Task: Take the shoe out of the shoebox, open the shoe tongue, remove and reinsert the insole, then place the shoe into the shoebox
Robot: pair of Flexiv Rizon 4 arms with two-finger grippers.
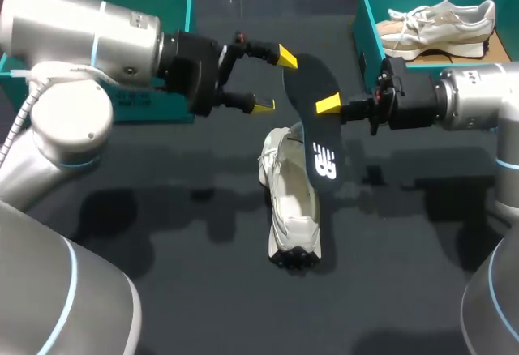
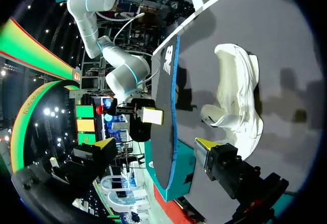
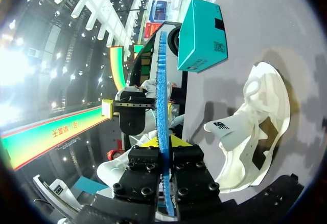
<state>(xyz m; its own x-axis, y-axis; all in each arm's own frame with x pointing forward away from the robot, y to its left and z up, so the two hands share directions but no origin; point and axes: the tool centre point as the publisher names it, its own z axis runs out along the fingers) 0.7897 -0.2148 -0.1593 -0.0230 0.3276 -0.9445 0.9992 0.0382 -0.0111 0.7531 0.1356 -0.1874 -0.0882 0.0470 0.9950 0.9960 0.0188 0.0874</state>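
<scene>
Shoe, white, lies on the dark worktop, outside the shoebox. In the right wrist view its tongue stands pulled out of the opening. The insole, black on its face with a blue edge, is out of the shoe and held in the air above it, turned on edge. Its printed end hangs over the shoe's opening and its other end rises away from the shoe. The right gripper is above the shoe to its right, clamped on the insole's middle with one finger on each face. The right wrist view shows the blue edge pinched between them. The left gripper is above the shoe to its left, with its fingers apart. In the left wrist view the insole's upper part runs between them with a gap on each side. The shoebox sits well beyond the shoe to its right and holds a second shoe. A teal box sits well beyond the shoe to its left.
</scene>
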